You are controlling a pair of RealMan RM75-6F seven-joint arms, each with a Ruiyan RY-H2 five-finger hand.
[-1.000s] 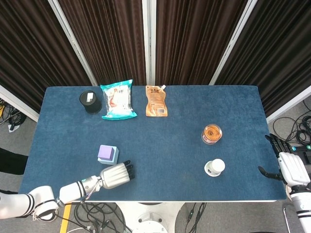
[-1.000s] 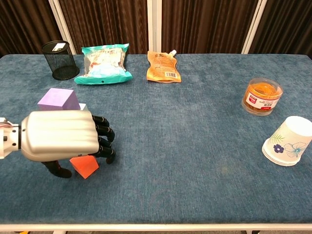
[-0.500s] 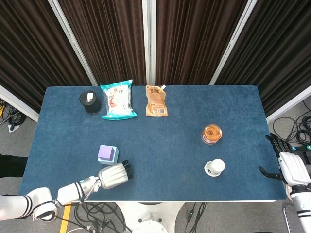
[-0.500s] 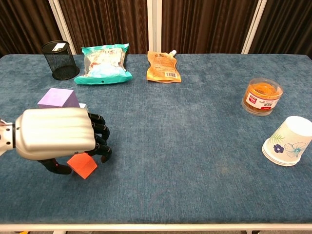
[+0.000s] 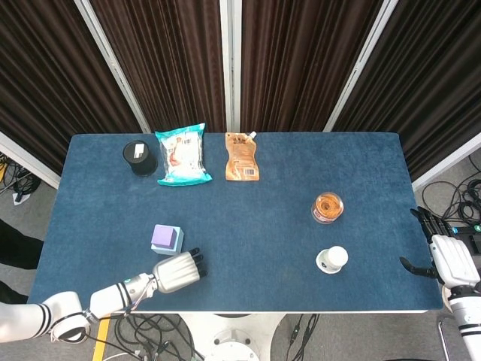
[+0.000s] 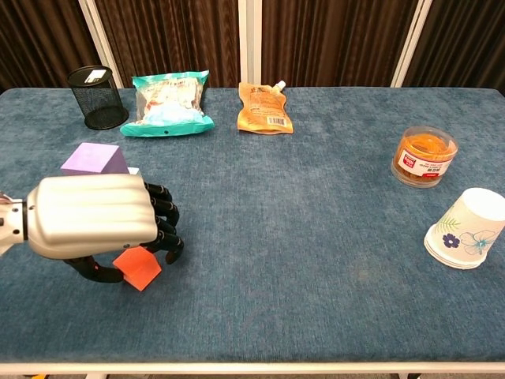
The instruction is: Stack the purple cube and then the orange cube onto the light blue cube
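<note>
The purple cube (image 5: 164, 235) (image 6: 93, 159) sits on top of the light blue cube (image 5: 173, 246), of which only a sliver (image 6: 134, 170) shows in the chest view. Just in front of that stack, my left hand (image 5: 179, 271) (image 6: 95, 225) arches over the orange cube (image 6: 138, 268), thumb on its left side and fingers curled down over its right, gripping it at table level. The head view hides the orange cube under the hand. My right hand (image 5: 443, 259) hangs off the table's right edge, fingers apart and holding nothing.
At the back left stand a black mesh cup (image 5: 140, 157) (image 6: 98, 98), a teal snack bag (image 5: 182, 154) and an orange pouch (image 5: 242, 157). On the right are a clear jar (image 5: 327, 207) (image 6: 424, 155) and a paper cup standing upside down.
My left hand has stayed in place and its fingers have closed tighter round the orange cube. The right hand has not moved.
</note>
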